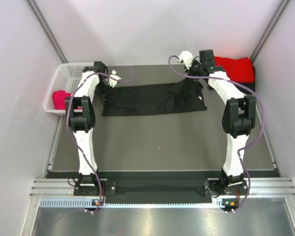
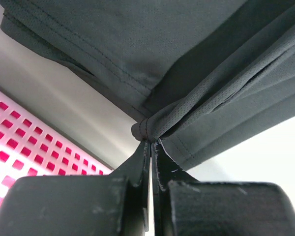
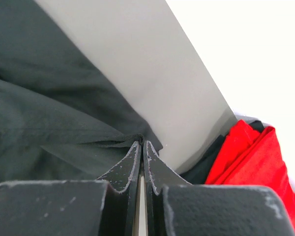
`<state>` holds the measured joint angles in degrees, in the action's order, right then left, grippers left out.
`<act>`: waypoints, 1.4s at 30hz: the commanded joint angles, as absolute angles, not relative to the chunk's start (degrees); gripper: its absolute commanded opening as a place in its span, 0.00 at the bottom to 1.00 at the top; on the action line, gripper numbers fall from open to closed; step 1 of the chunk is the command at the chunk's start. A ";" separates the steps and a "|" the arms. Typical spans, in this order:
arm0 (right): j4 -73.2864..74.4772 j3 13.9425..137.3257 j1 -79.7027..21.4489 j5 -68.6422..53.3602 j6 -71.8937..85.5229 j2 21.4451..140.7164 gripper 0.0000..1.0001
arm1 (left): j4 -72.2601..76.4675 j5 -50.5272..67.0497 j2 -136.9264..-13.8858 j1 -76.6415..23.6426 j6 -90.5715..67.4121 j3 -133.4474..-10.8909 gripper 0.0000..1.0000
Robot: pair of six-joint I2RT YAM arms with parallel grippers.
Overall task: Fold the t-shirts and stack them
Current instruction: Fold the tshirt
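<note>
Top external view: the black shirt, half-folded along the bench's far edge, is pinched at its ends by the left gripper and right gripper, a red shirt apparently already stacked in the far-right corner, a pink shirt left in the far-left basket.

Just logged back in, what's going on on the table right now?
Both arms are holding the black t-shirt, which is stretched across the far half of the table. The left pincer is shut on its left end, beside the white basket. The right pincer is shut on its right end. A red t-shirt sits in the far right corner, and a pink-red t-shirt is in the basket.
</note>
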<state>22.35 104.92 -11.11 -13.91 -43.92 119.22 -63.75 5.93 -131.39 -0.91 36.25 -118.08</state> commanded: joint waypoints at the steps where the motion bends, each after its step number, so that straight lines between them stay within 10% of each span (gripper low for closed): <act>1: 21.97 110.47 -10.37 -13.10 -44.38 121.64 0.00 | -62.76 4.83 -131.92 -0.62 35.68 -120.67 0.00; 5: 21.36 111.80 -10.37 -12.22 -43.95 123.83 0.01 | -60.39 3.79 -132.36 -0.62 33.94 -120.94 0.10; 8: 19.35 112.06 -10.46 -10.30 -41.06 123.05 0.25 | -58.54 5.09 -130.09 -0.79 31.31 -122.16 0.29; 13: 16.53 108.30 -10.11 -9.14 -33.50 116.91 0.38 | -57.83 9.05 -121.84 -2.90 30.49 -122.88 0.35; 26: 36.55 108.45 -12.04 -24.00 -39.72 124.44 0.32 | -59.85 15.20 -128.94 -5.54 30.94 -113.38 0.00; 42: 35.95 120.56 -16.43 -23.29 -38.85 135.96 0.31 | -58.01 11.26 -127.88 -5.27 28.56 -102.49 0.00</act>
<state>37.47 114.61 -14.55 -21.37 -39.70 134.54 -56.73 12.40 -128.95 -5.52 29.36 -105.56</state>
